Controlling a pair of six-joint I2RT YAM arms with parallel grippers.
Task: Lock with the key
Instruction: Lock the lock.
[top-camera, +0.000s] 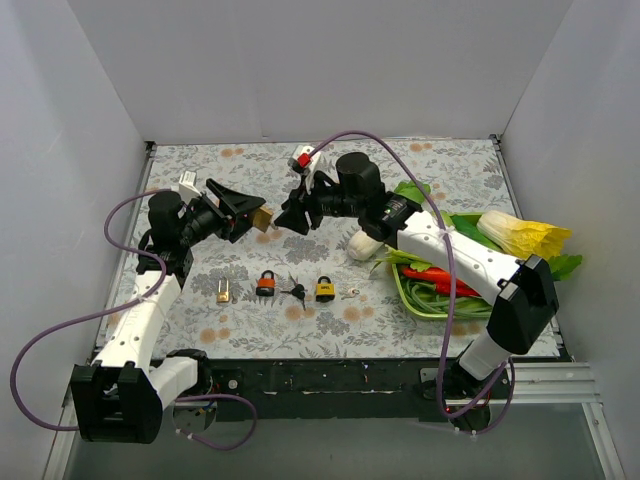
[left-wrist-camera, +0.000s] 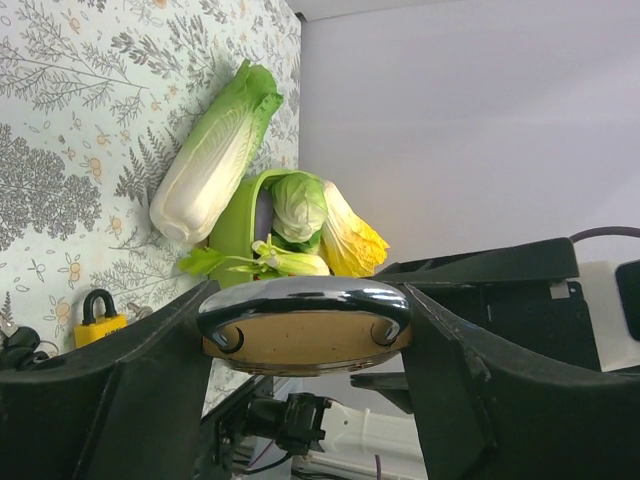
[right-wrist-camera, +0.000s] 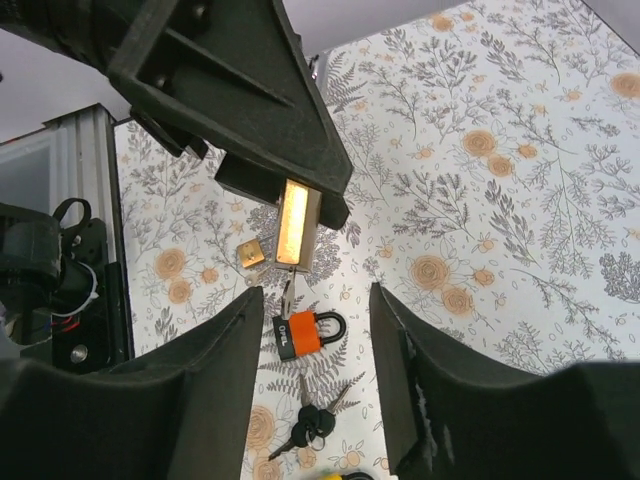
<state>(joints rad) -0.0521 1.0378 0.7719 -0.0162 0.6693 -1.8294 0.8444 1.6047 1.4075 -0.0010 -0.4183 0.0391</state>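
Jaws of the left gripper (top-camera: 258, 216) were clamped on the brass padlock (left-wrist-camera: 305, 340), which was held up above the floral table (top-camera: 420, 170). The key (right-wrist-camera: 288, 297) stuck out of the lock's end, toward the right gripper (top-camera: 293, 217), whose jaws stood apart just short of it, grasping nothing. On the table below lay an orange padlock (right-wrist-camera: 308, 333) and, farther right, a yellow padlock (top-camera: 325, 289).

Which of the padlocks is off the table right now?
The large brass padlock, clamped in the left tool above the table. The orange padlock, yellow padlock and small gold padlock lie on it.
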